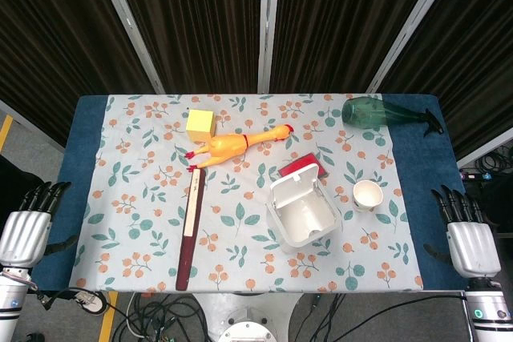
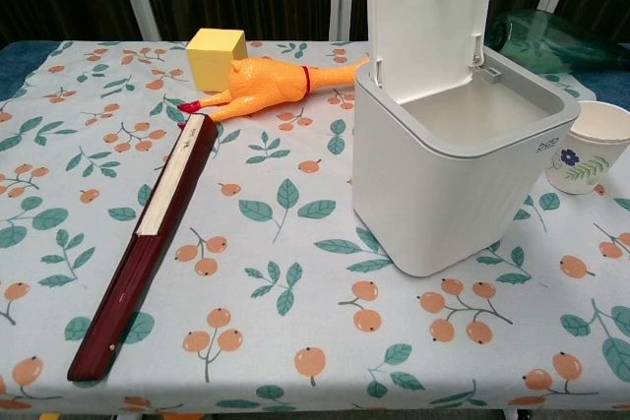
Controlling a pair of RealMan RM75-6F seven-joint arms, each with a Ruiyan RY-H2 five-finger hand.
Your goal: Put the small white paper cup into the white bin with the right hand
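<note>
The small white paper cup [image 1: 367, 195] [image 2: 590, 148] stands upright on the floral cloth, just right of the white bin [image 1: 302, 211] [image 2: 455, 159]. The bin's lid is flipped up and its inside looks bare. My right hand [image 1: 468, 237] hangs off the table's right edge, fingers straight and apart, holding nothing, a good way right of the cup. My left hand [image 1: 29, 224] rests off the left edge, also open with nothing in it. Neither hand shows in the chest view.
A rubber chicken [image 1: 231, 146] and a yellow block [image 1: 200, 122] lie at the back. A long dark red folded fan [image 1: 190, 227] lies left of the bin. A red item [image 1: 303, 167] sits behind the bin. A green bottle [image 1: 383, 112] lies at the back right.
</note>
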